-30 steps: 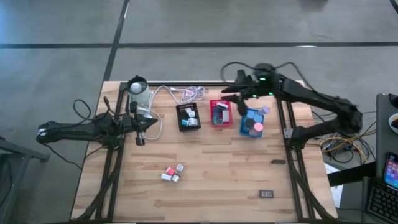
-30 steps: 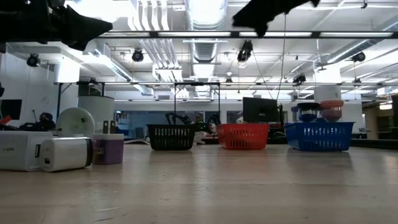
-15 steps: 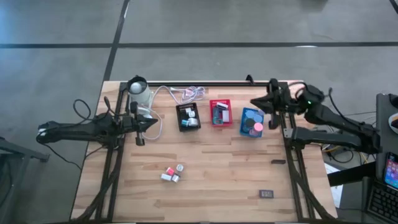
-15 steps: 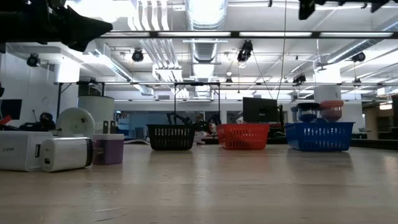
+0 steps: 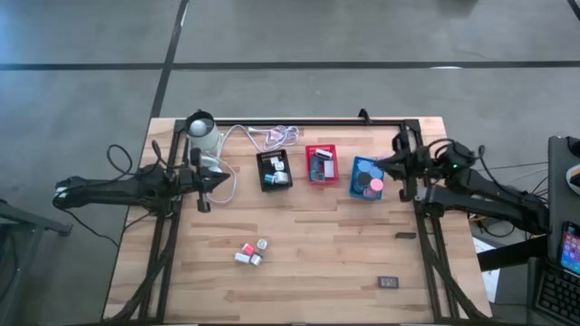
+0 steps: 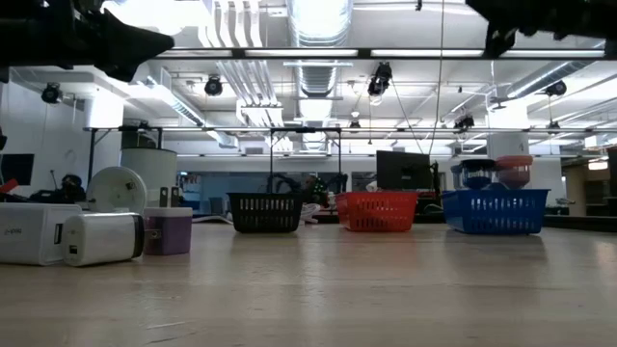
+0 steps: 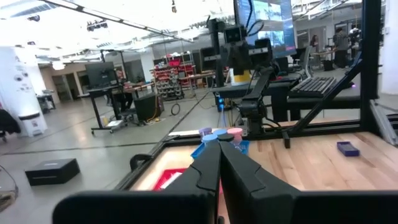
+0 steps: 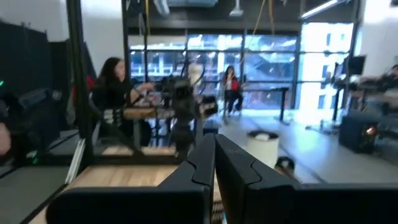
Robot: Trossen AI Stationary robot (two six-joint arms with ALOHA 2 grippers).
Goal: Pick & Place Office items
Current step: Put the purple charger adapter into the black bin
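I count three mesh trays in a row, black [image 5: 275, 170], red [image 5: 321, 164] and blue [image 5: 366, 177], four small office items [image 5: 251, 252] loose mid-worktop [image 5: 317, 244], two dark rectangles [image 5: 388, 282] nearer the right side, and both pincers, left [image 5: 220, 181] and right [image 5: 379, 164], closed and empty.

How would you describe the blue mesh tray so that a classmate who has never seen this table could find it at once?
Start at the wooden table and look along its far edge, where three small mesh trays sit in a row. The blue mesh tray is the end one nearest the right gripper. Unlike the red tray beside it and the black tray, it holds round blue and pink rolls.
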